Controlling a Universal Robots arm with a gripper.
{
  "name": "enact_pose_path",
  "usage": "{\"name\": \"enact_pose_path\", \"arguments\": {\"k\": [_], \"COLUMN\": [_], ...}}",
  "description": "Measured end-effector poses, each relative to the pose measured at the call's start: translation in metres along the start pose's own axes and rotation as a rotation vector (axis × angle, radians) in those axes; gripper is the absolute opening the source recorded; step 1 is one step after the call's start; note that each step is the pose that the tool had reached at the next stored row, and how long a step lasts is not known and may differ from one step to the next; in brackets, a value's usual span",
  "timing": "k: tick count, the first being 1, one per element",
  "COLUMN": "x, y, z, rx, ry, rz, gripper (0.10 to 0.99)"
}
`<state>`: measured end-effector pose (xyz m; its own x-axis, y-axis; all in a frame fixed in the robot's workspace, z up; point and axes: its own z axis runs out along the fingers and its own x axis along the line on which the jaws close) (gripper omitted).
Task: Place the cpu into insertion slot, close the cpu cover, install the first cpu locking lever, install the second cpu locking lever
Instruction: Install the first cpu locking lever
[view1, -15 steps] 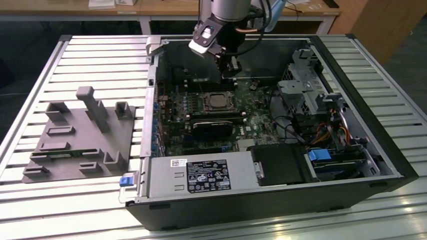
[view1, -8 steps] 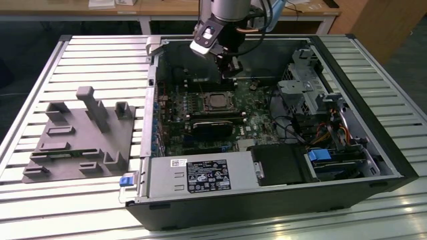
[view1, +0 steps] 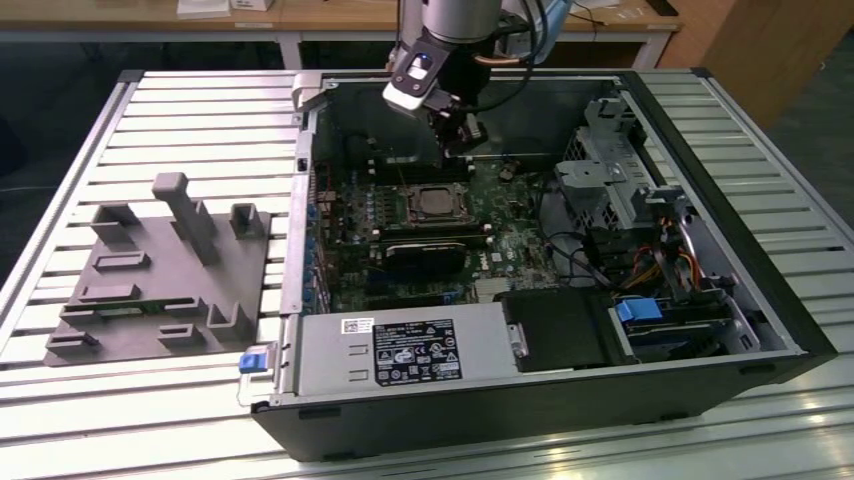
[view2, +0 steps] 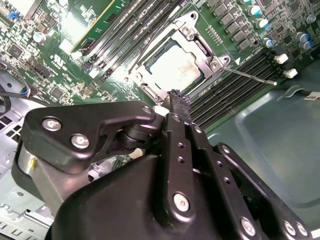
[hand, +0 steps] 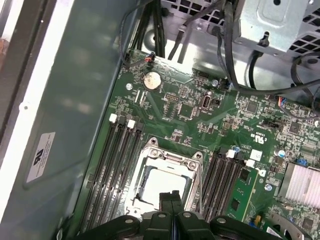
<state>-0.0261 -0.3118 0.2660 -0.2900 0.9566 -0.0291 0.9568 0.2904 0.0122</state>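
Second wrist view is showing the pincer (view2: 176, 96) with its fingers pressed together and nothing between them. Its tip is hanging at the edge of the cpu cover (view2: 202, 50); whether it is touching, I cannot tell. The cpu (view2: 174, 70) is sitting flat in the insertion slot (view1: 408, 204), and the cover is lying down around it, its square opening framing the silver-grey top. The first two steps are therefore looking done, and the lever work seems to be the step in hand.

One thin locking lever (view2: 250, 76) is sticking out sideways over the memory slots (view2: 235, 90), apparently not tucked under its catch. In the exterior view the arm is reaching down into the open computer case (view1: 534, 420), which is lying on the slatted tabletop (view1: 200, 110), with the socket near the middle of the motherboard (view1: 514, 225).

Latching that lever is calling, I judge, for the closed tip to meet a very thin wire squarely and press it without slipping onto the board.
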Motion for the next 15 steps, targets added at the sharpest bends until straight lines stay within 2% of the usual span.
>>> {"name": "enact_pose_path", "arguments": {"k": [15], "x": [0.0], "y": [0.0], "z": [0.0], "rx": [-0.003], "ry": [0.0011], "rz": [-0.089], "gripper": [0.106]}}
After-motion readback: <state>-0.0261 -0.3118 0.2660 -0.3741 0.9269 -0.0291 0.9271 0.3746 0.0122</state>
